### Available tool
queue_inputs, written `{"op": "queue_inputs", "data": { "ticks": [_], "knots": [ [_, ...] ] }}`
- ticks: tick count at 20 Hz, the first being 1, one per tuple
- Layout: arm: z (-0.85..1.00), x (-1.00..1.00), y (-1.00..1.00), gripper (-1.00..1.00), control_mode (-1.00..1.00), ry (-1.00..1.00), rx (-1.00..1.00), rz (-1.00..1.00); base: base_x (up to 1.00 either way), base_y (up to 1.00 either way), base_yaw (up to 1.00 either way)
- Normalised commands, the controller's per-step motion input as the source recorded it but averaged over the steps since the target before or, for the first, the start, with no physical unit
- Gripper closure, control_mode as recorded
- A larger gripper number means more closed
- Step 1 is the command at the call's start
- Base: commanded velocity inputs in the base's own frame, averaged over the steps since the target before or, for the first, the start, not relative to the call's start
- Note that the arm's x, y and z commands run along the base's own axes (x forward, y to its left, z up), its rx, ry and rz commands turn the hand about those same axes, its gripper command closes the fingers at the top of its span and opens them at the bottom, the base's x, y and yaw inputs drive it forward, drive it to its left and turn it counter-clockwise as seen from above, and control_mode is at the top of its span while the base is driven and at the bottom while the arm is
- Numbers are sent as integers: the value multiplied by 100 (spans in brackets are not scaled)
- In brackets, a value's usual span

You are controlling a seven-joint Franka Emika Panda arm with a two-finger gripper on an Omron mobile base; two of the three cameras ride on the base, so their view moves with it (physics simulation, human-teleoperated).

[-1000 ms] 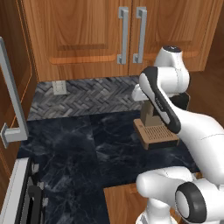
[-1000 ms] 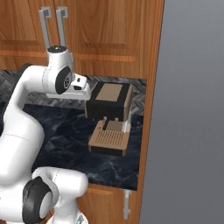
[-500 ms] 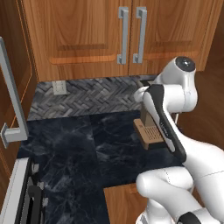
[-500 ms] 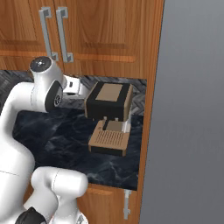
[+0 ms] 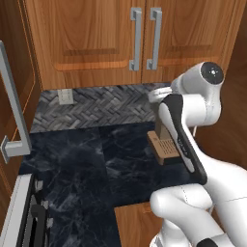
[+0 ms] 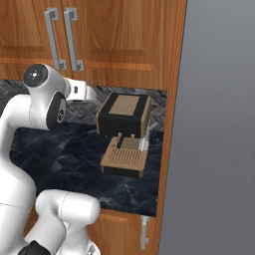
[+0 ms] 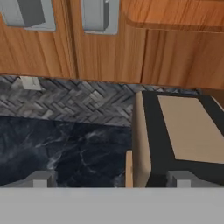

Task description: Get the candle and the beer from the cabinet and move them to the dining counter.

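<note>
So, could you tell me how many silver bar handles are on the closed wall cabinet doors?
2: the left handle and the right handle stand upright side by side where the two doors meet.

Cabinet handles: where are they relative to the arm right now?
In the left base view the cabinet has both doors shut, its two silver handles side by side above the backsplash, up and left of the arm's white elbow.

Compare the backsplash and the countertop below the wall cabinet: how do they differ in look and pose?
The backsplash is grey with a herringbone tile pattern; the countertop is near-black marble with faint pale veining. The backsplash stands upright against the wall and carries a wall outlet; the countertop lies flat and bears the black-and-tan coffee machine. Both sit below the closed wall cabinet.
</note>
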Motion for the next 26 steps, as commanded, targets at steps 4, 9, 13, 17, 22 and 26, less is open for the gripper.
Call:
{"op": "queue_inputs", "data": {
  "ticks": [4,9,13,17,22,26],
  "knots": [
    [61,1,2,-100,-100,-5,0,0,0,0,0],
    [53,6,12,-100,-100,0,-4,-1,0,0,0],
    [47,10,9,-100,-100,0,-8,0,0,0,0],
    [42,12,1,-100,-100,-1,-4,0,0,0,0],
    [39,17,2,-100,-100,0,0,0,0,0,0],
    [30,14,3,-100,-100,-2,0,0,0,0,0]
  ]
}}
